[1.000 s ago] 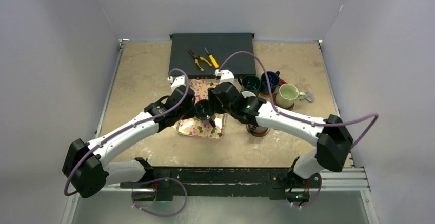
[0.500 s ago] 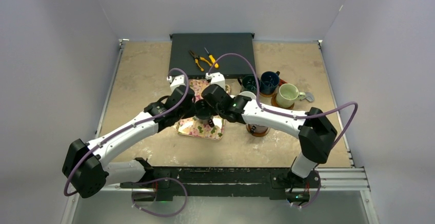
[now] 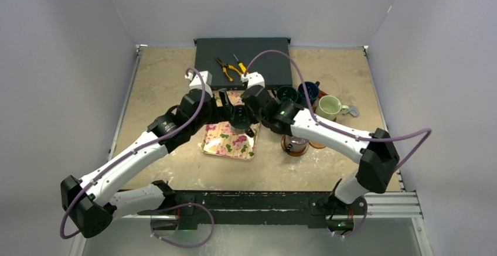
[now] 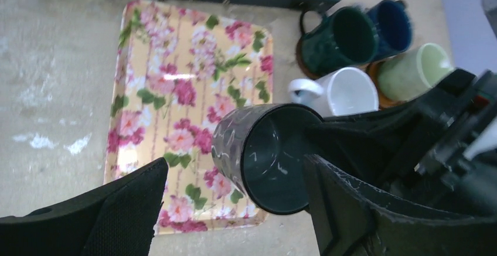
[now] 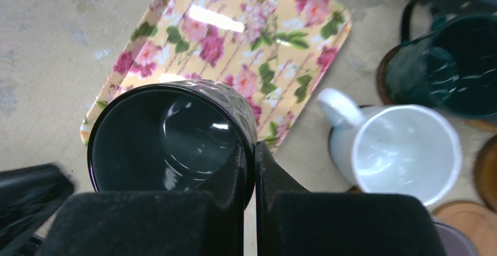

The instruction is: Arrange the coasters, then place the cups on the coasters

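Observation:
A dark grey-black cup [image 5: 164, 139] hangs tilted over the floral tray [image 5: 234, 10]. My right gripper [image 5: 255, 150] is shut on its rim, one finger inside and one outside. My left gripper [image 4: 234, 168] stands open, its fingers either side of that dark cup [image 4: 266, 156] and apart from it. To the right stand a white cup [image 4: 343, 92], a dark teal cup [image 4: 337, 39], a navy cup [image 4: 392, 24] and a pale green cup [image 4: 416, 71], some on brown coasters. A purplish cup [image 3: 295, 144] sits on a coaster under my right forearm. A bare tan coaster [image 5: 469, 212] lies beside it.
A black box [image 3: 264, 54] lies along the back edge with yellow-handled pliers [image 3: 228, 68] and a screwdriver on it. A small grey object [image 3: 353, 111] lies right of the pale green cup [image 3: 328, 108]. Both grippers meet over the tray [image 3: 225, 144].
My left gripper has opened and let go of the dark cup. My right gripper has closed on its rim, and the cup has shifted slightly toward the back.

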`<state>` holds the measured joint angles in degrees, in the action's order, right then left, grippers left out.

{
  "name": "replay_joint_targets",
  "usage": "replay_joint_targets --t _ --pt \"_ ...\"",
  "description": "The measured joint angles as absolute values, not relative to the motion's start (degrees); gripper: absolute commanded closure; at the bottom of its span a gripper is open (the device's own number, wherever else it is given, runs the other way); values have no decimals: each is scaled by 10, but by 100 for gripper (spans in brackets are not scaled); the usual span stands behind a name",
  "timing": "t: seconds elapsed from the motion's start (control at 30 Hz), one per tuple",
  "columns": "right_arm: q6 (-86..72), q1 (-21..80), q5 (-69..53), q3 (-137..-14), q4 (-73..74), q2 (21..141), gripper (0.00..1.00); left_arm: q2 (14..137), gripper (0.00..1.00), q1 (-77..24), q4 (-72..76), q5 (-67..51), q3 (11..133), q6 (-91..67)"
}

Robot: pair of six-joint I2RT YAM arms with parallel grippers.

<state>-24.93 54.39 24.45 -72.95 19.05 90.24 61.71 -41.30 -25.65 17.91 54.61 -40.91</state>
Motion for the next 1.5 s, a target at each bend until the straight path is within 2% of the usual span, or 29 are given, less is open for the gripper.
replay_joint_targets --t 0.13,0.23,0.5,0.73,0.9,0.97,1.13,1.3,1.4,1.5 --pt "-199 492 207 -743 199 860 100 612 16 -413 -256 154 596 -364" --pt "-153 443 178 -743 203 822 100 620 19 -413 -260 115 630 -333" --pt "-55 354 165 -743 256 768 100 711 21 -413 -232 -9 680 -304" --pt "-18 339 135 -742 290 709 100 796 20 -414 -172 -115 714 -312" --pt "-5 341 114 -732 295 692 100 832 22 -422 -136 -141 744 -321" --pt "0 341 111 -727 298 692 100 841 28 -427 -128 -141 753 -321" --pt "7 341 107 -715 305 692 100 869 49 -443 -134 -110 779 -305" --pt "11 341 95 -709 302 690 100 893 61 -459 -155 -70 789 -285" --pt "11 341 91 -707 301 690 100 908 78 -475 -177 -35 801 -269" --pt "11 341 90 -703 302 690 100 915 100 -490 -185 3 812 -258"
